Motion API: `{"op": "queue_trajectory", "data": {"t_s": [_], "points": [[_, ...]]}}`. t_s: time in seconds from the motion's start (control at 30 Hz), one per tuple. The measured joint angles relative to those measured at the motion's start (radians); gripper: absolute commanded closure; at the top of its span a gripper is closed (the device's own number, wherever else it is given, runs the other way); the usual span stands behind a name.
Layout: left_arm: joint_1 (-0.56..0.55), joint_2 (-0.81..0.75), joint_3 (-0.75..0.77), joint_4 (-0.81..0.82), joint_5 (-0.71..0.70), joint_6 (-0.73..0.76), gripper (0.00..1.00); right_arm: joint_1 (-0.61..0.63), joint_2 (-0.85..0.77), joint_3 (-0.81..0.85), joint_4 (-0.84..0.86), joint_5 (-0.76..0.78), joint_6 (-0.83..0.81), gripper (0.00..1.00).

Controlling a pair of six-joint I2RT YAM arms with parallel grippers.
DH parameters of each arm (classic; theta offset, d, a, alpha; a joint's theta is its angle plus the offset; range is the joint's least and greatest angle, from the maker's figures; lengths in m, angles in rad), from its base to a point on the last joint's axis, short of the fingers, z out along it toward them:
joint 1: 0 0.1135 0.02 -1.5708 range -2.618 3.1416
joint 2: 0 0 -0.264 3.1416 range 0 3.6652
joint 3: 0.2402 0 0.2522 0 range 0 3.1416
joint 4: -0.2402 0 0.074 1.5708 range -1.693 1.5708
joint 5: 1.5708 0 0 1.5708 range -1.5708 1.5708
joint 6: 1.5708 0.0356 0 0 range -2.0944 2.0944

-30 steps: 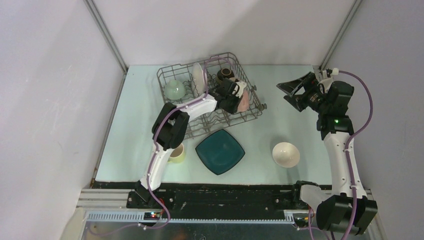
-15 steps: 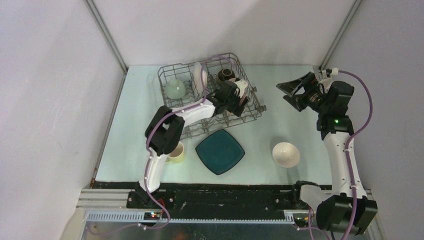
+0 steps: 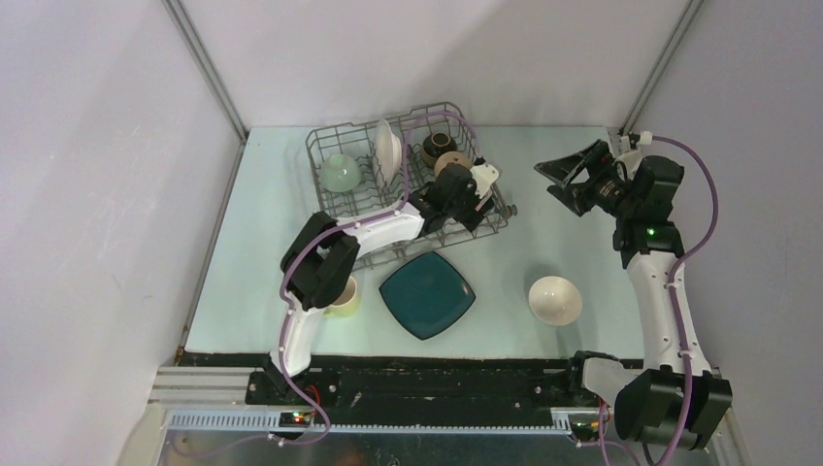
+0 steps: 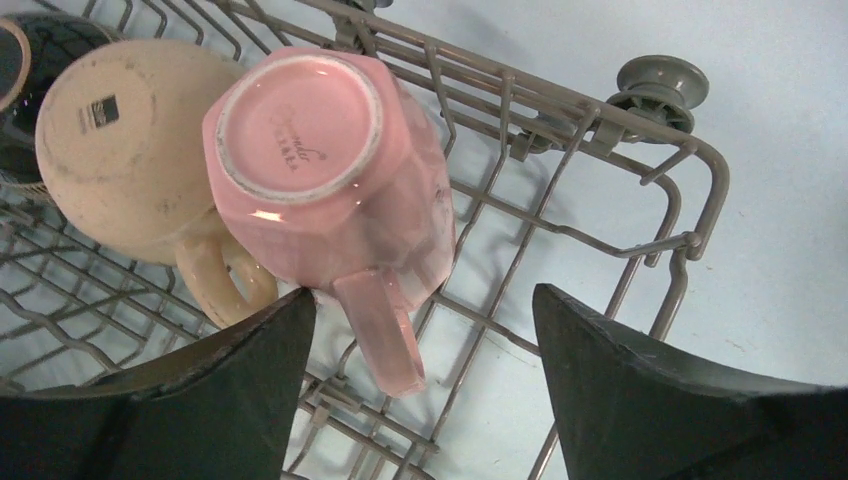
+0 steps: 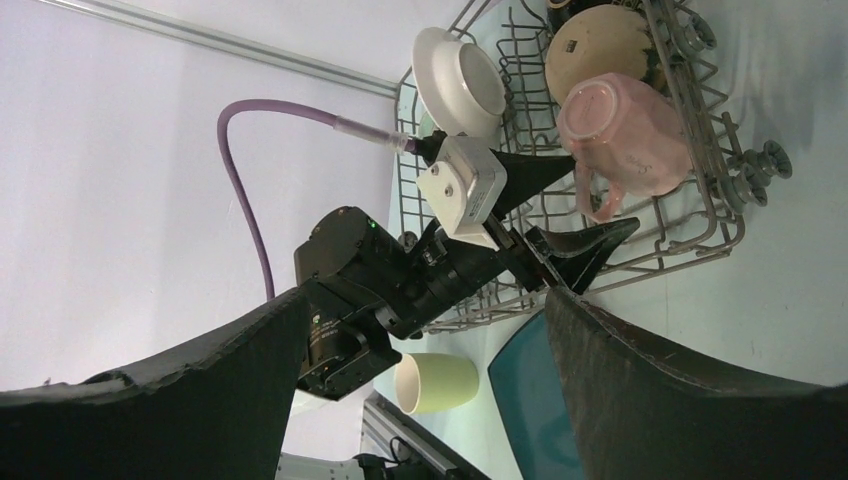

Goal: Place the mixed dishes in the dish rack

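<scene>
The grey wire dish rack holds a pale green bowl, an upright white plate, a brown bowl and a tan mug. In the left wrist view a pink mug rests upside down in the rack, beside the tan mug. My left gripper is open over it, and the pink handle lies loose between the fingers. A teal square plate, a white bowl and a yellow mug sit on the table. Off at the right, my right gripper hangs open and empty.
The rack's corner wheel juts out over the pale table. My left arm's elbow hangs just above the yellow mug. Grey walls with metal corner posts close in the table at the back and on both sides.
My left gripper has opened and let go of the pink mug, which now rests in the rack; the gripper has drawn slightly right. The right arm has hardly moved.
</scene>
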Motion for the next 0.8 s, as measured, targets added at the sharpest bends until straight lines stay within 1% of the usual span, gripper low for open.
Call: {"op": "queue_trajectory", "data": {"t_s": [0.1, 0.17, 0.2, 0.37, 0.53, 0.67, 0.77, 0.8], "points": [[0.005, 0.000, -0.001, 0.016, 0.029, 0.036, 0.10, 0.000, 0.009, 0.000, 0.007, -0.008, 0.000, 0.11], [0.006, -0.004, -0.014, 0.043, 0.048, 0.064, 0.06, 0.000, 0.013, 0.000, 0.011, -0.011, 0.001, 0.11], [0.006, -0.006, -0.019, 0.054, 0.052, 0.077, 0.02, 0.000, 0.013, 0.000, 0.012, -0.013, 0.001, 0.11], [-0.011, -0.056, -0.058, 0.068, 0.029, 0.100, 0.00, -0.004, 0.014, 0.000, 0.018, -0.019, 0.000, 0.11], [-0.112, -0.159, -0.093, 0.075, 0.008, 0.097, 0.00, -0.005, 0.013, 0.000, 0.013, -0.014, -0.018, 0.09], [-0.202, -0.269, -0.132, 0.110, -0.060, 0.105, 0.00, -0.007, 0.006, 0.000, -0.027, 0.001, -0.058, 0.07], [-0.227, -0.335, -0.135, 0.117, -0.125, 0.114, 0.00, -0.016, -0.008, 0.000, -0.067, 0.015, -0.095, 0.04], [-0.227, -0.358, -0.136, 0.117, -0.146, 0.115, 0.00, -0.020, -0.017, 0.000, -0.086, 0.024, -0.109, 0.02]]}}
